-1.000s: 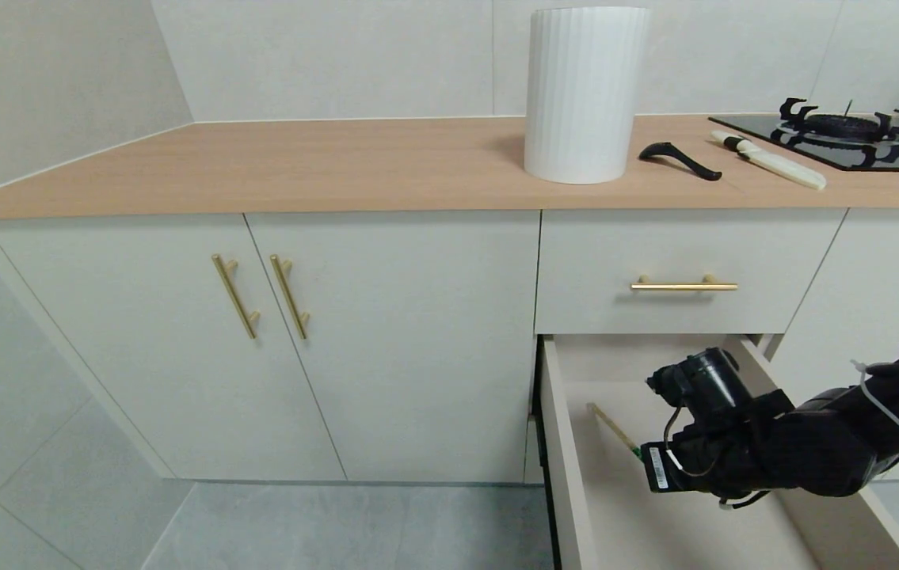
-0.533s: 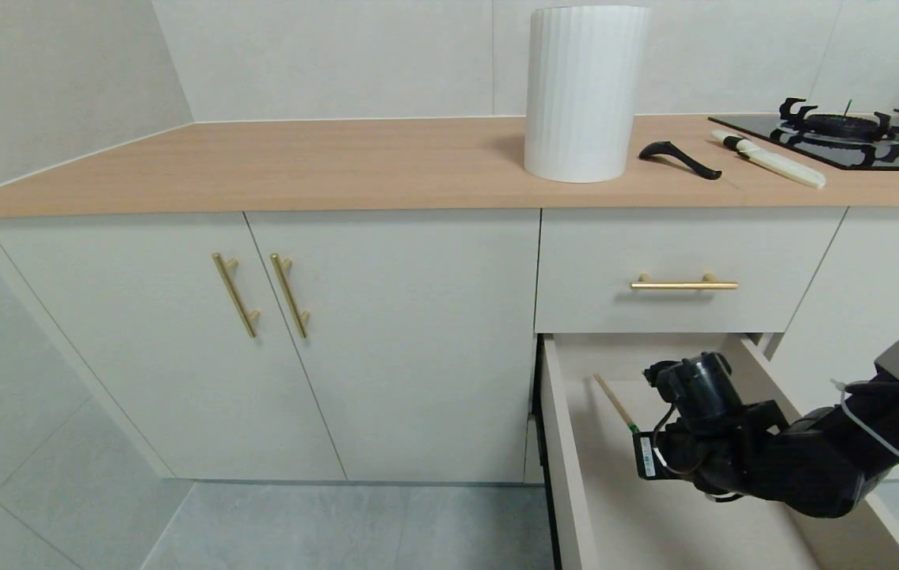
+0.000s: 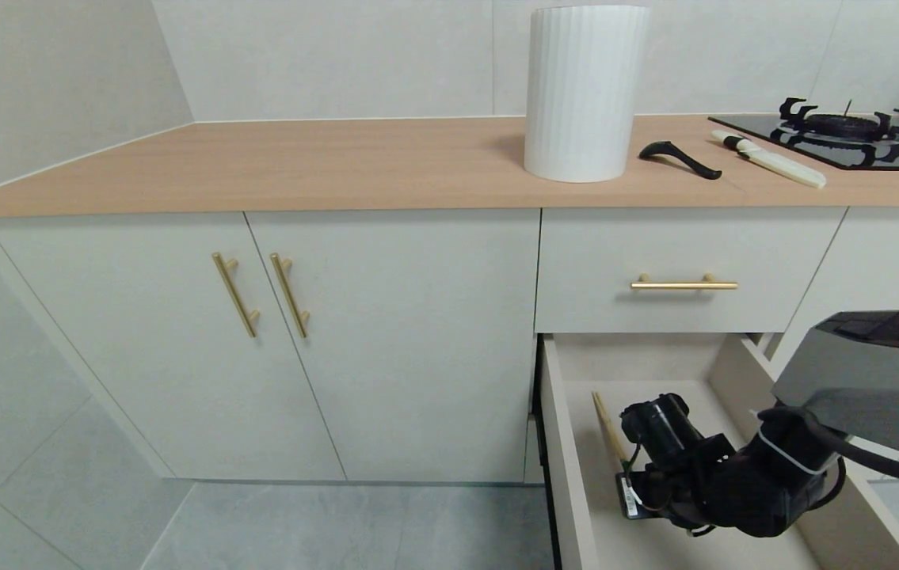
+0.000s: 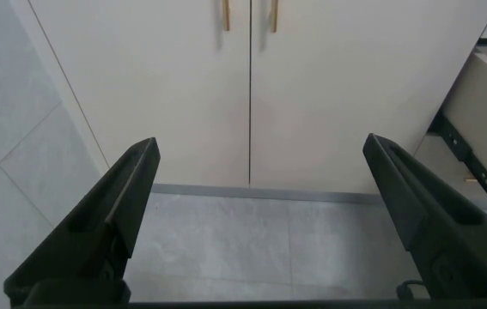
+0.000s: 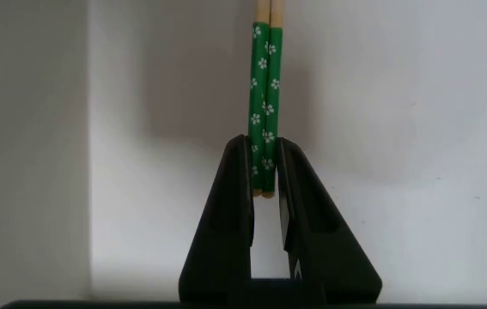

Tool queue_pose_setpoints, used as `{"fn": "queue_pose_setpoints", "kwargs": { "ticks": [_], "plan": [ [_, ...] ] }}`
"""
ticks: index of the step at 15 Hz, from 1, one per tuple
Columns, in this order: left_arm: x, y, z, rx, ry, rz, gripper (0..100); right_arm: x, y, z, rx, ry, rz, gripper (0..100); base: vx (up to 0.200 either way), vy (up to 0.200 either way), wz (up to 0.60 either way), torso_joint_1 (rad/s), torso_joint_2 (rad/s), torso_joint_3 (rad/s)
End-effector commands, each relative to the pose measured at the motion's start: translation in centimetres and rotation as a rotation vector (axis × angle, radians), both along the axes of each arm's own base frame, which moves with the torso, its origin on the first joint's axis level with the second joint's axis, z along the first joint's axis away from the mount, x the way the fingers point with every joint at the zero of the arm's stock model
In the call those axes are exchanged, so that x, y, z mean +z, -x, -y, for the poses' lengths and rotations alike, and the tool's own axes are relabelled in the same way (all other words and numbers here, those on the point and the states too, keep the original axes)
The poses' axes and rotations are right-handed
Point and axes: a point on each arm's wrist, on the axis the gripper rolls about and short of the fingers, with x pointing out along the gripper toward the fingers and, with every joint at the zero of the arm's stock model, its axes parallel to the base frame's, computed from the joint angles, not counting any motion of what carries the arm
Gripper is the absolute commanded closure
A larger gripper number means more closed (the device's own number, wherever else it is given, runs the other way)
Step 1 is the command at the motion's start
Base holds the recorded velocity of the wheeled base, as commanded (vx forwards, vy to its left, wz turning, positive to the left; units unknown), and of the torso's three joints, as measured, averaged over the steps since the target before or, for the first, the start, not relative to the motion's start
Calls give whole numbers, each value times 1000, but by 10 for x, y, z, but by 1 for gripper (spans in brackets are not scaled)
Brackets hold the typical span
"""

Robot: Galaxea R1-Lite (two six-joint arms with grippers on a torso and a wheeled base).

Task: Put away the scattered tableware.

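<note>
Your right pincer [image 5: 264, 167] is clenched on the green, flower-printed ends of a pair of chopsticks [image 5: 265, 77]. The two sticks lie side by side between the jaws. They run away from the pincer inside the open lower drawer [image 3: 568, 475], close along its left wall; you cannot tell whether their far tips rest on the drawer floor.

To do this step well, bring the sticks down flat and parallel to that wall before you let go. I judge that a release from any height would let them bounce or roll apart. Open the jaws only a little, then lift straight up, minding the closed drawer front above.

The right arm comes in from the right, with the forearm over the drawer and the wrist low inside it. The left pincer [image 4: 258, 150] is released and empty, its jaws spread wide, facing the cupboard doors [image 4: 252, 86] and floor tiles.

On the worktop [image 3: 338, 166], a black utensil [image 3: 679, 158] and a knife [image 3: 770, 158] lie well apart from the drawer, waiting.
</note>
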Motion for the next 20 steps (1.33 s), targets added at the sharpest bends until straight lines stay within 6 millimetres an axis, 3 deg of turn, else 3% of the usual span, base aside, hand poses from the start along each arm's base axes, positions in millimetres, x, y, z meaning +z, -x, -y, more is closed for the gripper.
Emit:
{"fn": "queue_pose_setpoints", "kwargs": {
  "ticks": [1,7,8,12,14,16,20],
  "plan": [
    [0,0,0,0,0,0,0,-12,-1,0,-1,16,-27,100,0,0,0,0,0,0],
    [0,0,0,0,0,0,0,-10,-3,-1,-10,2,-13,100,0,0,0,0,0,0],
    [0,0,0,0,0,0,0,-10,-4,-1,-10,2,-13,0,0,0,0,0,0,0],
    [0,0,0,0,0,0,0,-7,-4,-1,-10,-1,-7,0,0,0,0,0,0,0],
    [0,0,0,0,0,0,0,4,-2,-1,-7,-12,16,0,0,0,0,0,0,0],
    [0,0,0,0,0,0,0,47,3,7,-11,-55,71,0,0,0,0,0,0,0],
    [0,0,0,0,0,0,0,165,45,43,5,-139,74,0,0,0,0,0,0,0]
  ]
}}
